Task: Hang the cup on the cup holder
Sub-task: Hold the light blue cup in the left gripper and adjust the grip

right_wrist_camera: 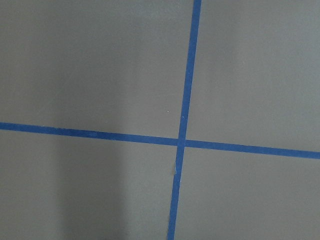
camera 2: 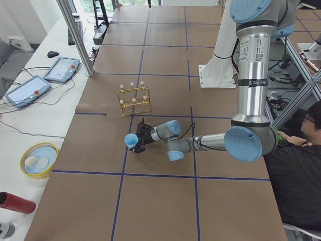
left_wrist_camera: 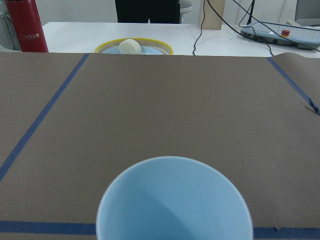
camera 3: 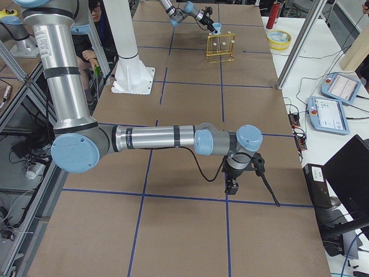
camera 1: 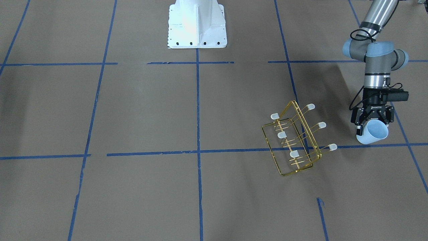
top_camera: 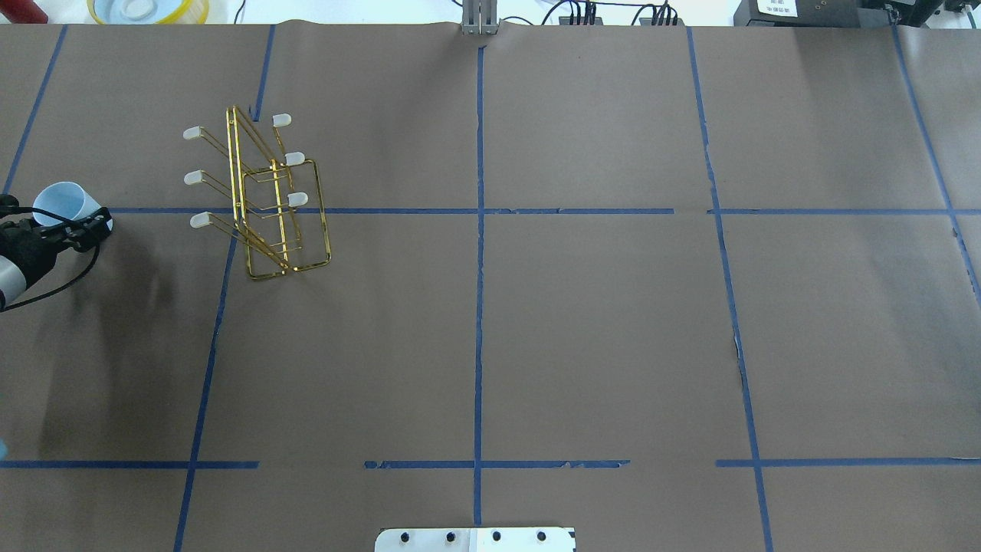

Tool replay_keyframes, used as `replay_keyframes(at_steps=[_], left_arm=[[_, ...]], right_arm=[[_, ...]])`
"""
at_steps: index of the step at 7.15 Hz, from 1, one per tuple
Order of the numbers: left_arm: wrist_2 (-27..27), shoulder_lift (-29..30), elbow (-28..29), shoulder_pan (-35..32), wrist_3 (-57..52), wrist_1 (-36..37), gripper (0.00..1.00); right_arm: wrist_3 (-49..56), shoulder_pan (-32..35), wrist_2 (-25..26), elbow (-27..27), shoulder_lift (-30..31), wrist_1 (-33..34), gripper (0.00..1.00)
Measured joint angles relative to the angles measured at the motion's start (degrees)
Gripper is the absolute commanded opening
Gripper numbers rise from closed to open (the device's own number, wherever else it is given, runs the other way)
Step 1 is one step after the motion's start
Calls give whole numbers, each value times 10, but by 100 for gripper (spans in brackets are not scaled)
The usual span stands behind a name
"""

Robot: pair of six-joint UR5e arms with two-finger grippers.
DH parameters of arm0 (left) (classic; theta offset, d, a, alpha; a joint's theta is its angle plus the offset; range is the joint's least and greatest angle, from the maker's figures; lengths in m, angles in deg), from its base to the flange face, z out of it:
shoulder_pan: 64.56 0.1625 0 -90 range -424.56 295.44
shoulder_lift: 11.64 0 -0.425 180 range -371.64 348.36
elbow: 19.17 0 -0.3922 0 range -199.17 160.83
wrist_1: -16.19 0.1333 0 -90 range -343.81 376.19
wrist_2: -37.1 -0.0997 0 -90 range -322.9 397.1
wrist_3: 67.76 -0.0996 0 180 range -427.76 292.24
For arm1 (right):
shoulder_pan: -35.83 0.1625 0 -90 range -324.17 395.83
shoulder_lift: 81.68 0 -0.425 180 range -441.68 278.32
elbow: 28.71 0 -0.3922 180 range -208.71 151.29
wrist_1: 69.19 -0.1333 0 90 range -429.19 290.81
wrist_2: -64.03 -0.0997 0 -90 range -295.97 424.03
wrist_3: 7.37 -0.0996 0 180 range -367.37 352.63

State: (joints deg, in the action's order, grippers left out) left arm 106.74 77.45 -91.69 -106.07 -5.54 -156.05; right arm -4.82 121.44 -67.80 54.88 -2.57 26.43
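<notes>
The pale-blue cup (camera 1: 373, 133) is between the open fingers of my left gripper (camera 1: 372, 123), standing on the table with its open mouth up. It also shows in the overhead view (top_camera: 63, 202) and fills the bottom of the left wrist view (left_wrist_camera: 172, 200). The gold wire cup holder (camera 1: 308, 129) stands tilted on the table, to the right of the cup in the overhead view (top_camera: 238, 184), and its white-capped prongs are bare. My right gripper (camera 3: 233, 186) hangs low over bare table far from both; it is open.
A yellow bowl (left_wrist_camera: 134, 47) and a red bottle (left_wrist_camera: 27, 25) sit on the white bench beyond the table's left end. The white robot base (camera 1: 197, 23) stands at the table's near middle. An operator (camera 2: 298, 150) sits beside the left arm.
</notes>
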Motion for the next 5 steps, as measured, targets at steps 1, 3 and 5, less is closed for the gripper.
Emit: replay_keyframes(at_steps=[1, 3, 5], left_arm=[[3, 10, 12, -3, 0, 0, 97], [5, 20, 28, -4, -1, 0, 93], [6, 25, 35, -4, -1, 0, 87]], right_arm=[[0, 0, 0, 0, 0, 0, 100], [0, 0, 0, 0, 0, 0, 100], [0, 0, 0, 0, 0, 0, 100]])
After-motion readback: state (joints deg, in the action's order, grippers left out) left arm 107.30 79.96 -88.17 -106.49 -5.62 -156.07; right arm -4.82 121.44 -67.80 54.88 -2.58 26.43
